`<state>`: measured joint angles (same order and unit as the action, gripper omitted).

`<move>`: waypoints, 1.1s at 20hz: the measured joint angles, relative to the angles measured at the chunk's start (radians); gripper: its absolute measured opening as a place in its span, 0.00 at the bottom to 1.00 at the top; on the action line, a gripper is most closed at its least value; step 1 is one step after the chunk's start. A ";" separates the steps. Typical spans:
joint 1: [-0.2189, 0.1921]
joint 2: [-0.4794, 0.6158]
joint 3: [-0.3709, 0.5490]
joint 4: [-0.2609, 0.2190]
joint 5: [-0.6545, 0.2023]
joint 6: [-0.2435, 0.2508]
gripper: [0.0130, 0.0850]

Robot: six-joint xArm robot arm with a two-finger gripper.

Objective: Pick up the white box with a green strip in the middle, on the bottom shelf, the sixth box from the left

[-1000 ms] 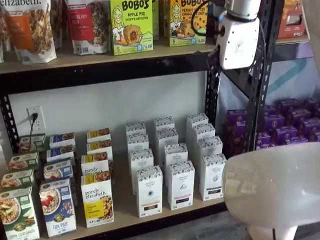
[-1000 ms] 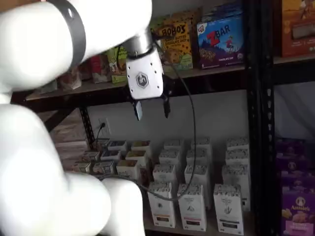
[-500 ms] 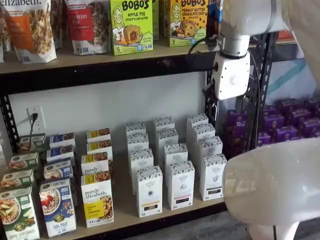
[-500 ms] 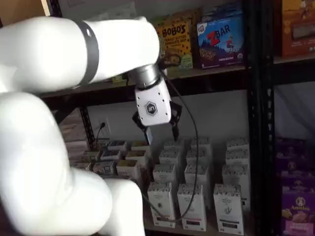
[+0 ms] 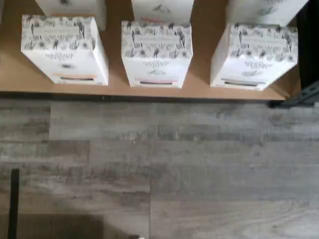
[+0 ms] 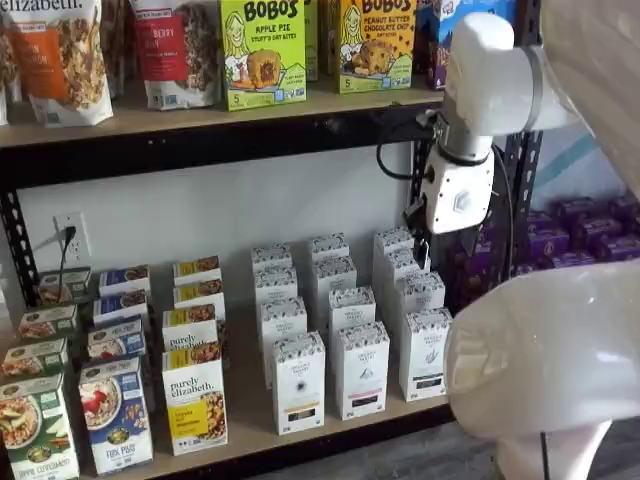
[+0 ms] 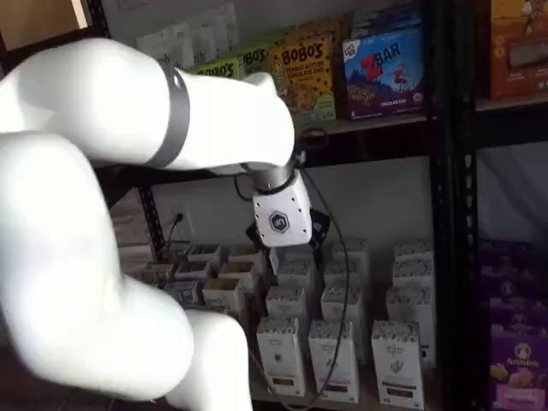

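Tall white boxes with speckled tops stand in rows on the bottom shelf (image 6: pixel 250 415). The white box named in the task (image 6: pixel 425 354) is the front one nearest the black rack post, and it also shows in a shelf view (image 7: pixel 396 363). In the wrist view it is the box (image 5: pixel 254 57) beside the post, at the shelf's (image 5: pixel 199 90) front edge. My gripper (image 6: pixel 422 250) hangs over the floor in front of the shelf, its white body tilted. Its black fingers spread apart, open and holding nothing, show in a shelf view where the gripper (image 7: pixel 289 253) is in front of the boxes.
Purely elizabeth boxes (image 6: pixel 193 400) and cereal boxes fill the shelf's left part. Bobo's boxes (image 6: pixel 262 50) line the upper shelf. Purple boxes (image 6: pixel 590 240) sit in the neighbouring rack past the black post (image 7: pixel 445 257). The arm's big white link (image 6: pixel 545 360) blocks the lower right.
The gripper has come down from the upper shelf's height, over the floor in front of the white boxes on the bottom shelf. Its fingers have stayed apart.
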<state>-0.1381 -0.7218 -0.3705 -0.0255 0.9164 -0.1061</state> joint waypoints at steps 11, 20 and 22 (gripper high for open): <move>-0.014 0.184 0.032 0.022 -0.213 -0.029 1.00; -0.002 0.415 0.030 0.000 -0.443 0.000 1.00; 0.002 0.485 0.023 -0.014 -0.505 0.017 1.00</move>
<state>-0.1357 -0.2368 -0.3478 -0.0398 0.4111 -0.0889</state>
